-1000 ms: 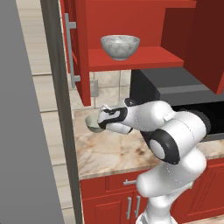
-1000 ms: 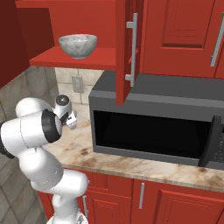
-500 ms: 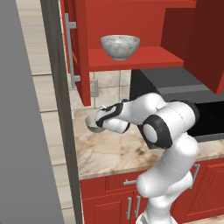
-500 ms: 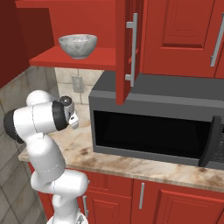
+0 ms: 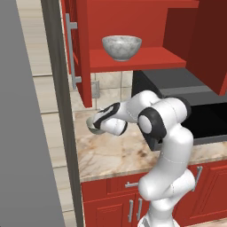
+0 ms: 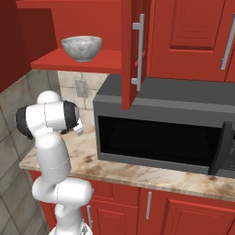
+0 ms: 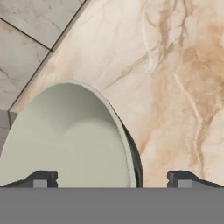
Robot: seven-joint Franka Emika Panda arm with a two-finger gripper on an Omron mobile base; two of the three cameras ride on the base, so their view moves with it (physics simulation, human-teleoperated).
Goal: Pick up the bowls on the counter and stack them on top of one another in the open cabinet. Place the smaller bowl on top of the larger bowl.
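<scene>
Pincer (image 7: 109,179) is low over the counter (image 7: 175,65) with tips spread apart straddling the right rim of the smaller bowl (image 7: 65,140) (near the back wall), not yet clamped; larger bowl (image 5: 121,47) sits up in the open cabinet (image 5: 146,60).

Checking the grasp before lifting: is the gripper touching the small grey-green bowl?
Cannot tell. In the hand view the fingertips straddle the smaller bowl's rim, wide apart, but any contact point is hidden.

Small bowl (image 5: 92,123) mostly hidden behind the tool (image 5: 98,124) in the left base view; cut off at left and bottom edges in the hand view. Grip on its rim impossible to tell. Microwave (image 6: 160,131) cropped at right.
</scene>
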